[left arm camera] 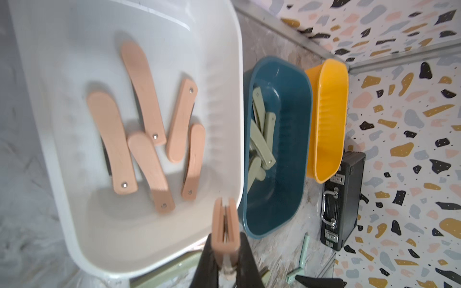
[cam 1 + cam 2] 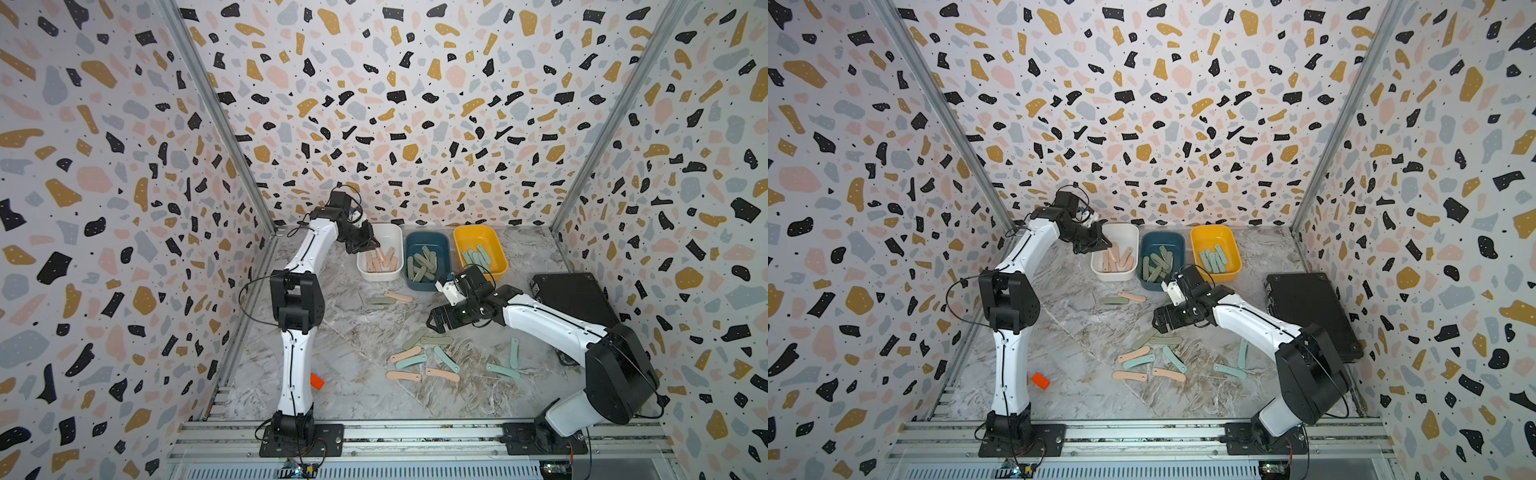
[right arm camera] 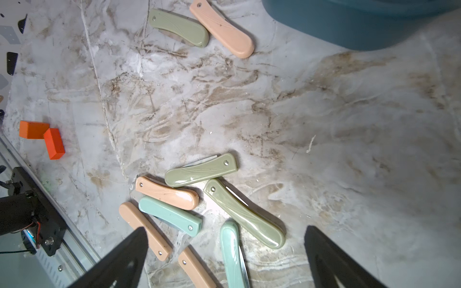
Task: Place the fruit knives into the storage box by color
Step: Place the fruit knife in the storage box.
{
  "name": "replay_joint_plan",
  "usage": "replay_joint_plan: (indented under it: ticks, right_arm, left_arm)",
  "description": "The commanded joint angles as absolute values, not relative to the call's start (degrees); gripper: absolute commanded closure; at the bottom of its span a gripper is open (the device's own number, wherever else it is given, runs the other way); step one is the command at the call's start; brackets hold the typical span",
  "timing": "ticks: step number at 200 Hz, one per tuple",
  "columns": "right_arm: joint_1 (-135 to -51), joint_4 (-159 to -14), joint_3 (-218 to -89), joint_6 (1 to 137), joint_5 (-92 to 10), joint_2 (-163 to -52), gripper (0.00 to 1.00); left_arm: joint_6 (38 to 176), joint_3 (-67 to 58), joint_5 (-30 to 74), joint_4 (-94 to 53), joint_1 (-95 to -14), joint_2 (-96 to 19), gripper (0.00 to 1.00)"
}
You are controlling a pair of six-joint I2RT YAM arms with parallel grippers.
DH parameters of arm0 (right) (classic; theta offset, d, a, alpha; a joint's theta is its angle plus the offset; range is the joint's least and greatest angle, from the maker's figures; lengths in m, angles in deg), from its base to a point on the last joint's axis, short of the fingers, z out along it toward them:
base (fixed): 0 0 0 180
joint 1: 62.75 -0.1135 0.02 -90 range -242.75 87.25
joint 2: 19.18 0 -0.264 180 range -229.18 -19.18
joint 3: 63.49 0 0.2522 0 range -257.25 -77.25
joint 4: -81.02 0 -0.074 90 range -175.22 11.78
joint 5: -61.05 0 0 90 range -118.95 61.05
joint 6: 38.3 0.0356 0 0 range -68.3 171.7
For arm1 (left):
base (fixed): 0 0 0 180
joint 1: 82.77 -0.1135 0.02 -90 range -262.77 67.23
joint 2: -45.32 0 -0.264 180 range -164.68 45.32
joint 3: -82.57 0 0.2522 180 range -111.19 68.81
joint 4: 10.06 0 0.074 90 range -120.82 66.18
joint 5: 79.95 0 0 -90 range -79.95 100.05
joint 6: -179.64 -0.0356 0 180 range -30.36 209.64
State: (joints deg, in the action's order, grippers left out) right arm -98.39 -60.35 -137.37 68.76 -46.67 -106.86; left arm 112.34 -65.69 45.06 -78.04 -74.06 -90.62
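My left gripper (image 1: 225, 239) is shut on a peach-pink fruit knife (image 1: 224, 222), held edge-on over the near rim of the white storage box (image 1: 149, 237), which holds several pink knives (image 1: 112, 139). The blue box (image 2: 440, 242) holds sage green knives and the yellow box (image 2: 469, 237) holds teal ones. My right gripper (image 3: 225, 229) stands open above a cluster of loose knives (image 2: 419, 357) in all three colours, with nothing between its fingers. A green and a pink knife (image 2: 390, 298) lie nearer the boxes.
A black case (image 2: 573, 299) lies at the right of the table. Two small orange blocks (image 3: 42, 137) sit near the left arm's base. Two teal knives (image 2: 509, 361) lie right of the cluster. Patterned walls close in three sides, with a metal rail (image 2: 415, 432) in front.
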Motion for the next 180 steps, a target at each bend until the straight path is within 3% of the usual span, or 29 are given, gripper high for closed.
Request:
replay_joint_plan:
  ticks: [1, 54, 84, 99, 130, 180]
  right_arm:
    - [-98.00, -60.20, -139.59, 68.17, -48.18, -105.05, 0.00]
    - [-97.82, -61.66, -140.71, 68.22, -48.26, -106.60, 0.01]
    - [-97.73, -62.51, -140.95, 68.19, -47.76, -107.97, 0.08]
    - [-97.73, -62.77, -141.56, 68.21, -47.14, -109.02, 0.13]
    - [-97.84, -63.96, -143.76, 66.46, -44.97, -113.07, 0.24]
    - [-99.36, -63.00, -151.44, 60.62, -39.25, -122.53, 0.35]
  left_arm:
    - [113.63, -71.85, 48.67, -77.54, -74.32, -96.70, 1.00]
    - [115.71, -77.71, 50.92, -70.66, -74.71, -103.81, 1.00]
    - [114.13, -76.81, 49.86, -70.98, -74.86, -104.28, 0.90]
    - [114.11, -76.83, 49.72, -72.29, -74.87, -103.86, 0.78]
    - [118.69, -70.90, 51.16, -72.46, -74.80, -96.91, 0.34]
    - [122.05, -47.06, 47.53, -68.93, -72.84, -74.61, 0.06]
